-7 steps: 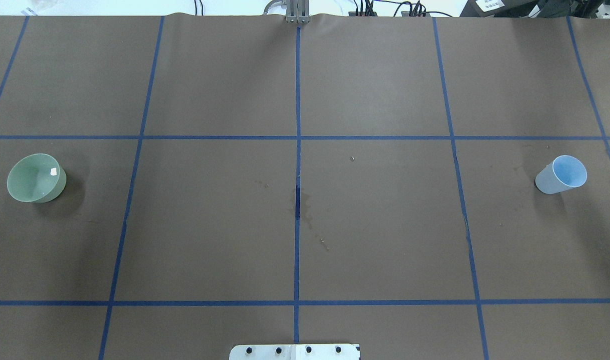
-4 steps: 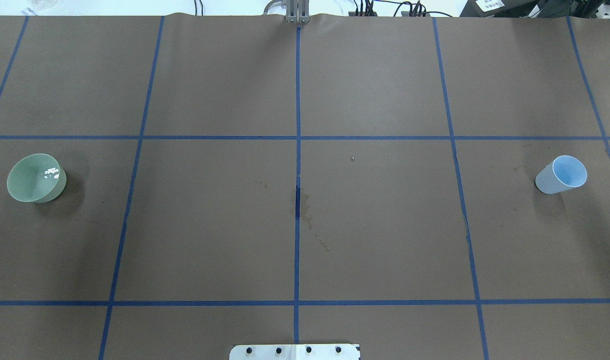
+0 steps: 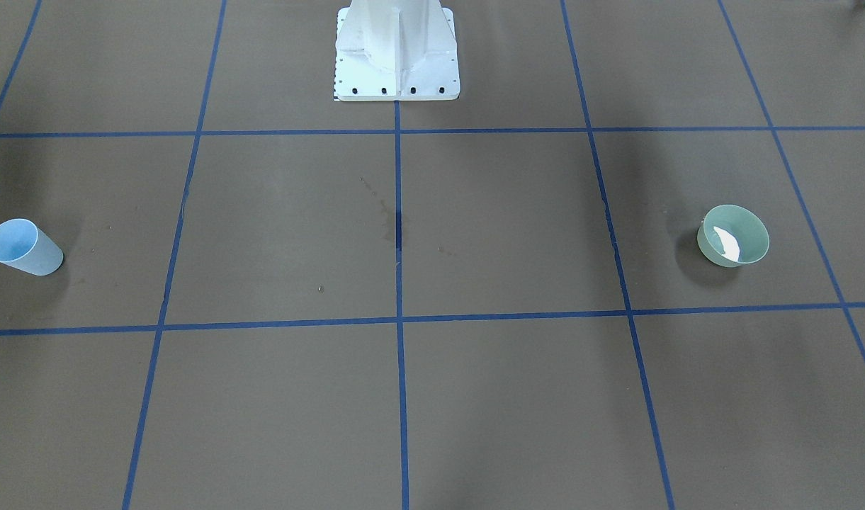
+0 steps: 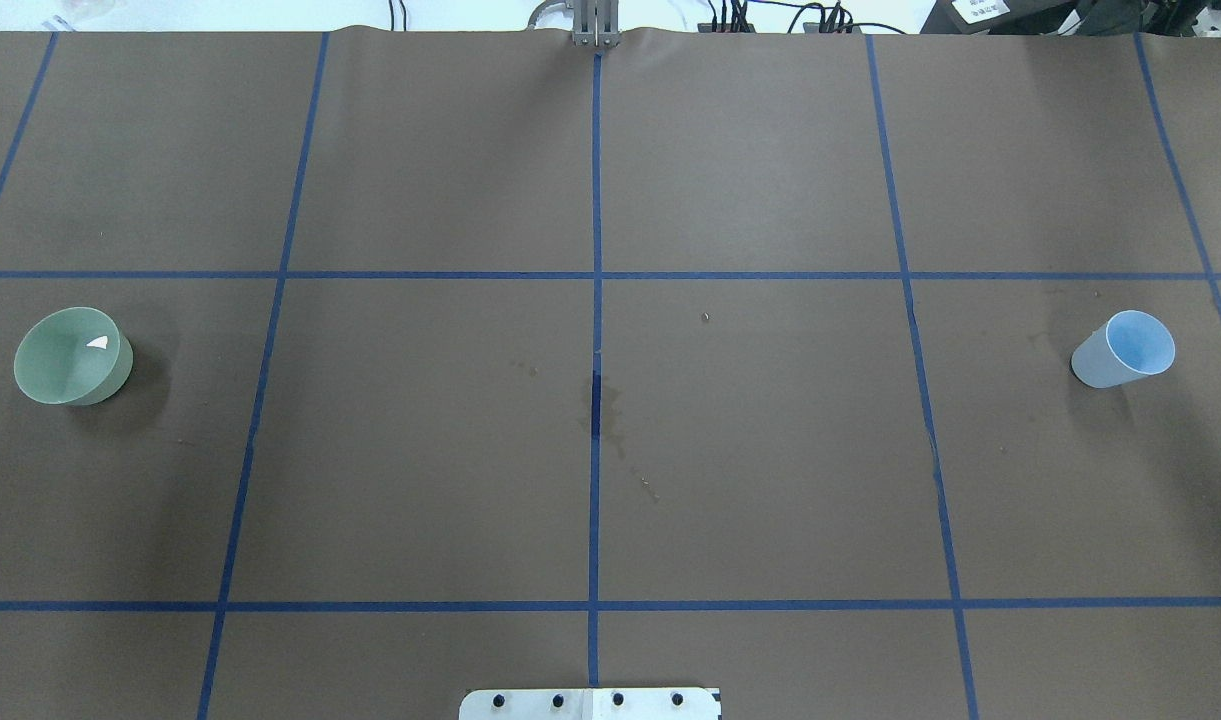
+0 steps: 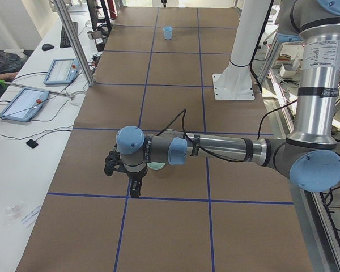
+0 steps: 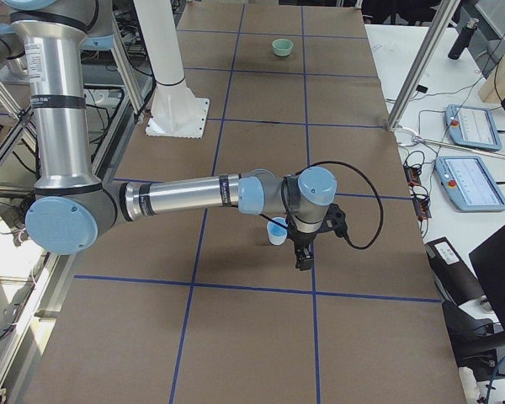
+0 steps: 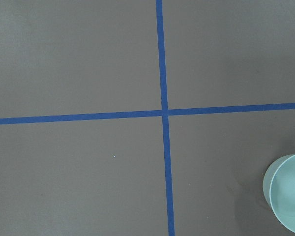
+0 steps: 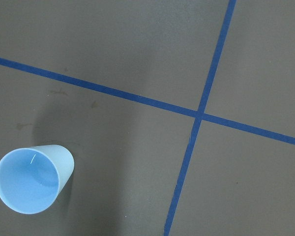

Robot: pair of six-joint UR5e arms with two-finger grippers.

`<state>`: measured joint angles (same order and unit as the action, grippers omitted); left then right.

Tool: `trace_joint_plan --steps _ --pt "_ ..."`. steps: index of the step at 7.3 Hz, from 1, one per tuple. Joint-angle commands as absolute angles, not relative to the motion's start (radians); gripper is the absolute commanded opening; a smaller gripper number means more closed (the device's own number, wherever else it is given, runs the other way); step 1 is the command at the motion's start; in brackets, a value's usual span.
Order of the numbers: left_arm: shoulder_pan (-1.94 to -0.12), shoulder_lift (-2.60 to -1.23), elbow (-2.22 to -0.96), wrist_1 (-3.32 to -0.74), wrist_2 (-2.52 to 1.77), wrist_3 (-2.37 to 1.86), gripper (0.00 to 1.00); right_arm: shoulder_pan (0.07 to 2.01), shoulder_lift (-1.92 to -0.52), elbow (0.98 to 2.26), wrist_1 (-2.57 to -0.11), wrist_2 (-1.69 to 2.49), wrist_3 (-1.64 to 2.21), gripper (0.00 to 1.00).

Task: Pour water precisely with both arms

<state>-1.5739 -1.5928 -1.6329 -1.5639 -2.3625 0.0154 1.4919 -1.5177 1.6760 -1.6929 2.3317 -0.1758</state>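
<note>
Water (image 3: 727,242) shows only as a white glint inside the green bowl (image 4: 71,355), which stands upright on the counter (image 4: 750,450) at our left end. Our left tool (image 5: 135,190) hangs over that spot in the side view, the bowl just behind it and partly hidden by the wrist; from the left wrist camera the bowl sits at the lower right edge, so the tool is not centred over it. Our right tool (image 6: 304,255) hangs likewise just beside the blue cup (image 8: 32,178), which stands upright at the opposite end. Each vessel is nearest its own arm, and the two lie well apart. Whether either tool is spread or pressed together we cannot tell; neither seems to hold anything. Brown paper with blue tape lines (image 4: 595,330) covers the counter, stained near the middle.
</note>
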Motion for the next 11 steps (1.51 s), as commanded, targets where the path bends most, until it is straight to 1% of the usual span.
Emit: trace_joint_plan --steps 1,11 --pt "-1.574 -1.591 -1.649 -1.565 -2.365 0.020 0.99 1.491 -1.516 1.678 -1.694 2.333 -0.175 0.99" --pt "-1.574 -1.595 -1.654 -1.571 -2.365 0.014 0.99 1.491 -1.513 1.680 -1.694 2.313 -0.173 0.99"
